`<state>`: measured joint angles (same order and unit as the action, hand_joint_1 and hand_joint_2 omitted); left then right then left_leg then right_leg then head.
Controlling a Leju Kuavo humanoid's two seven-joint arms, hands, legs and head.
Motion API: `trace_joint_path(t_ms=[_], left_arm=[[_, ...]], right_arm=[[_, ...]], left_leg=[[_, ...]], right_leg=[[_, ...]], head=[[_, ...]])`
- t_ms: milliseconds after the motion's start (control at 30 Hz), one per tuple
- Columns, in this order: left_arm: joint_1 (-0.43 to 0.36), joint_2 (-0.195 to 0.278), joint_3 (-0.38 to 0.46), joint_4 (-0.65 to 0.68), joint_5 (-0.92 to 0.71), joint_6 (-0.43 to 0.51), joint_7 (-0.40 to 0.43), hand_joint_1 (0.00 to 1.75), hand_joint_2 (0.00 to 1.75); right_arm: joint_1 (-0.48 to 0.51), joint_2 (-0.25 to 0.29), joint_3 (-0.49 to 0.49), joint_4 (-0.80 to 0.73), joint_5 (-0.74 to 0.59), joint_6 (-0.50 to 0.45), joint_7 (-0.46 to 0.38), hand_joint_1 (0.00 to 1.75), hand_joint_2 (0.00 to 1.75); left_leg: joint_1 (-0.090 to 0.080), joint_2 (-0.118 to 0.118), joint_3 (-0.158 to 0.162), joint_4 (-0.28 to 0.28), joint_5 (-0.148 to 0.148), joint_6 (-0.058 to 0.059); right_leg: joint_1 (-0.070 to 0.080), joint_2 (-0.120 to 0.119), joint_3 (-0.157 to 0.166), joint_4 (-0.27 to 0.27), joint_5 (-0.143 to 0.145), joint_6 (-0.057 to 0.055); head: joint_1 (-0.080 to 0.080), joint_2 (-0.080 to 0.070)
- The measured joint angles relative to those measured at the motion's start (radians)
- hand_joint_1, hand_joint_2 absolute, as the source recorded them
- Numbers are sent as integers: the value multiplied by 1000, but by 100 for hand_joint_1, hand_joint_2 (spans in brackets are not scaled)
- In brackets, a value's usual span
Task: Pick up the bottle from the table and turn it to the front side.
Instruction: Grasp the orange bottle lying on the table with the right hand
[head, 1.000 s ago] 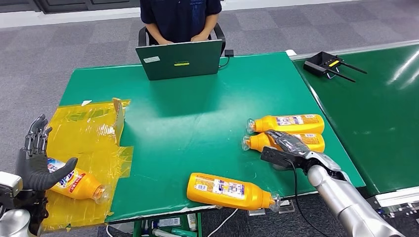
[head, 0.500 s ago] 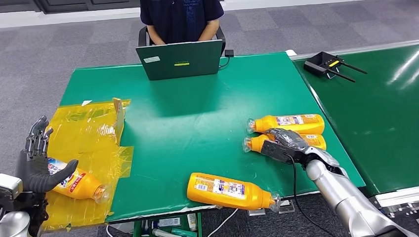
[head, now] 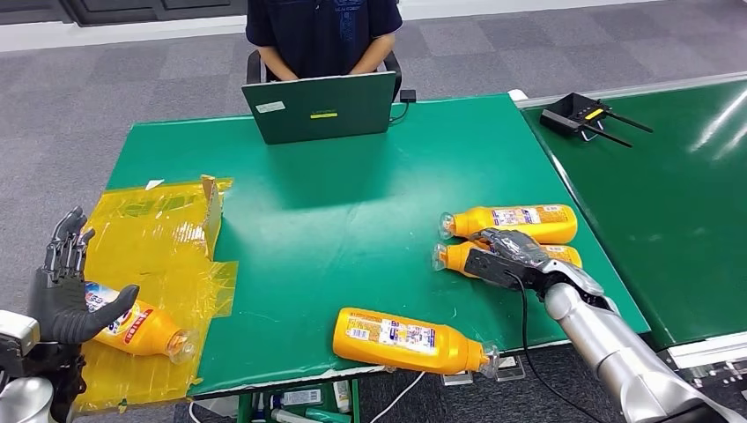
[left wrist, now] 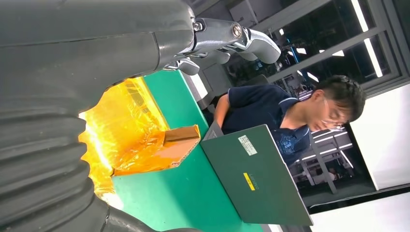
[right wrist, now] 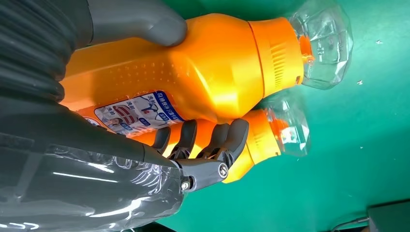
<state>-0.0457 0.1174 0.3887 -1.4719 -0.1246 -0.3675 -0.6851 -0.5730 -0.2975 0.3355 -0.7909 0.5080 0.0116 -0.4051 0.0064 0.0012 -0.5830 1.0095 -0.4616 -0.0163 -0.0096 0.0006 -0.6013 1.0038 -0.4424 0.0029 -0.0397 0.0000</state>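
Note:
Two orange bottles lie side by side on the right of the green table (head: 352, 203), clear caps pointing left. My right hand (head: 511, 256) wraps the nearer bottle (head: 454, 256), which rests on the table. In the right wrist view my thumb (right wrist: 140, 21) presses one side of that bottle (right wrist: 217, 72), and my fingers (right wrist: 203, 140) curl into the gap beside the farther bottle (right wrist: 261, 140). That farther bottle (head: 515, 220) lies untouched. My left hand (head: 62, 291) stands upright with fingers apart, holding nothing.
A third orange bottle (head: 405, 339) lies near the table's front edge. A fourth (head: 141, 328) rests on the yellow plastic sheet (head: 150, 238) under my left hand, near a cardboard piece (head: 211, 198). A person (head: 321, 31) sits behind a laptop (head: 321, 106). A black device (head: 577, 115) lies far right.
My right hand has slid a little forward and settled around the nearer right-hand bottle. The left hand has stayed where it was.

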Motion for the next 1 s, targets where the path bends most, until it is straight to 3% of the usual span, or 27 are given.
trace_joint_path(t_ms=[567,1000], left_arm=[[15,-14,0,-13,3,6,1,0,175],[-21,-30,-21,5,-13,7,9,0,175]], right_arm=[[-28,8,18,22,-54,-28,-33,175,175],[-64,8,-2,-88,-99,-56,0,175,175]], left_leg=[[0,0,1,0,0,0],[0,0,0,0,0,0]], right_leg=[[0,0,1,0,0,0],[0,0,0,0,0,0]], head=[[0,0],[0,0]])
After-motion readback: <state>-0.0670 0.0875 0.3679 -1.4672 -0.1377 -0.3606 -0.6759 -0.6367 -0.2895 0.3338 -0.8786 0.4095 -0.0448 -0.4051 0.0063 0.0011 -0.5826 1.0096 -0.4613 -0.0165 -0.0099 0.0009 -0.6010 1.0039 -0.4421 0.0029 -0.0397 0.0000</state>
